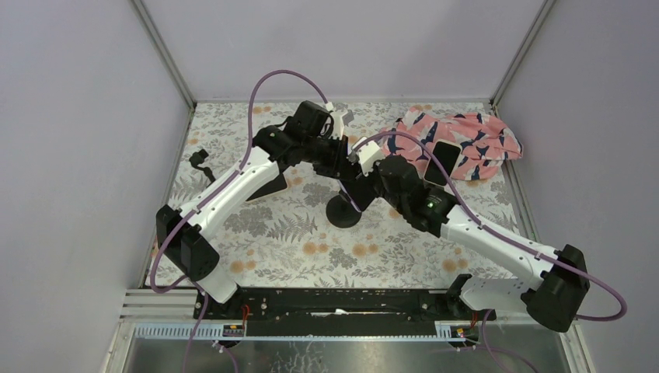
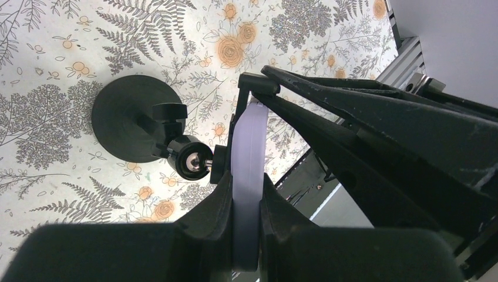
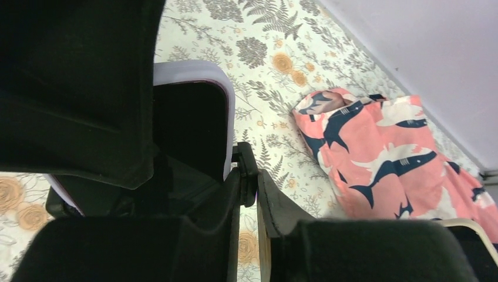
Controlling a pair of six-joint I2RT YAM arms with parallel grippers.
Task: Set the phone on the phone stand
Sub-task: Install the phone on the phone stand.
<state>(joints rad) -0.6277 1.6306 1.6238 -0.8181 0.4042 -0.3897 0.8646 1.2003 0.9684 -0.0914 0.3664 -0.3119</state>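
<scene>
The phone [image 2: 246, 153], in a lavender case, stands edge-on between the fingers of my left gripper [image 2: 245, 188], which is shut on it. Its dark screen and rounded case corner [image 3: 194, 111] also fill the left of the right wrist view. The black phone stand has a round base [image 1: 343, 211] on the floral mat, with a ball joint [image 2: 188, 155] just behind the phone. My right gripper [image 3: 249, 176] is shut on the stand's thin black clamp arm [image 3: 246, 161] at the phone's edge. From above, both grippers meet over the stand, left [image 1: 342, 151] and right [image 1: 365, 183].
A pink shark-print cloth [image 1: 458, 144] lies at the back right with a second, cream-cased phone [image 1: 441, 163] on it. A dark flat object [image 1: 272, 186] lies under the left arm. A small black item [image 1: 200, 162] sits near the left wall. Grey walls close in three sides.
</scene>
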